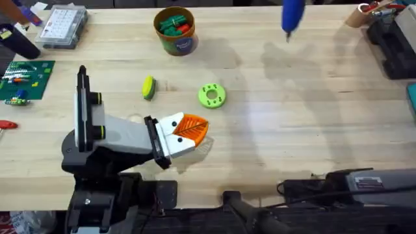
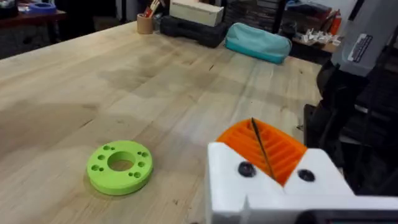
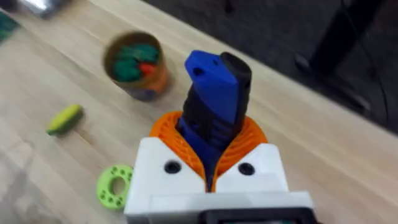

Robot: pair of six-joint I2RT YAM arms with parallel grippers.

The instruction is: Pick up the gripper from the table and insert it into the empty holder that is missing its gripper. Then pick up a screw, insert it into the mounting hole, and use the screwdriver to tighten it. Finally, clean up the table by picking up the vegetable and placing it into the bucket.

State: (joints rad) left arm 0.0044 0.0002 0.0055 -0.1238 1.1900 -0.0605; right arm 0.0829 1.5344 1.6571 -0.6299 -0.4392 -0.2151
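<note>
Right gripper (image 3: 210, 163) pinches the screwdriver (image 3: 214, 99) upright — lifted above the table's far edge, bit down, presumably for driving. Left gripper (image 2: 267, 152) pressed together, empty. Vegetable (image 1: 149, 88) lies near the bucket (image 1: 175, 29)

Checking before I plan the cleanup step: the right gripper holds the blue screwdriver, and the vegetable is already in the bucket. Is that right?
Not quite. The vegetable is not in the bucket; it lies on the table apart from it, as the overhead view shows. The rest holds: the right gripper is shut on the blue screwdriver.
</note>
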